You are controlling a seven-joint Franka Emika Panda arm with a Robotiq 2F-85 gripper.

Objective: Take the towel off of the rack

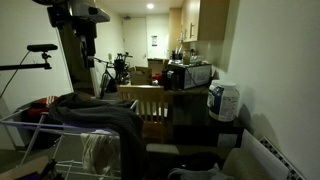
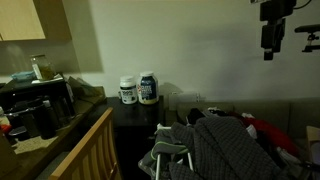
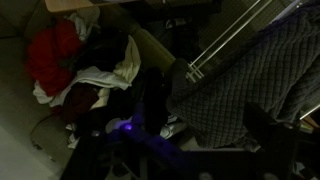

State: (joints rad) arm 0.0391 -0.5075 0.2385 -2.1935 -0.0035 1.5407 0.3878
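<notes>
PICTURED: The robot arm's black two-fingered claw (image 2: 268, 50) hangs high in a dim room, well above the large charcoal towel (image 2: 232, 150), a thick, floppy woven cloth it is meant to remove. Its fingers are wide apart, and it carries nothing that can be seen. Held that high, it probably has a clear drop onto the cloth. The towel lies heaped across the top rods of the pale, thin-wire folding drying rack (image 2: 165, 155). Its folds sag over the side and seem held by nothing but their own weight. In the wrist view the grey weave fills the right side, next to bare rods. Beside it a crumpled red fabric item (image 3: 55, 50) and a smaller whitish cloth (image 3: 112, 72) lie in a heap; neither is the target. The rack stands near the front corner of the dark desk-like cabinet top (image 2: 135, 115). There, two tubs with white lids (image 2: 148, 88) sit at the back edge by the wall. A slatted wooden chair (image 1: 145, 105) stands behind the rack. The removal looks not yet begun. Pinching a raised fold and lifting straight up should free the towel, though a rod could snag it.
</notes>
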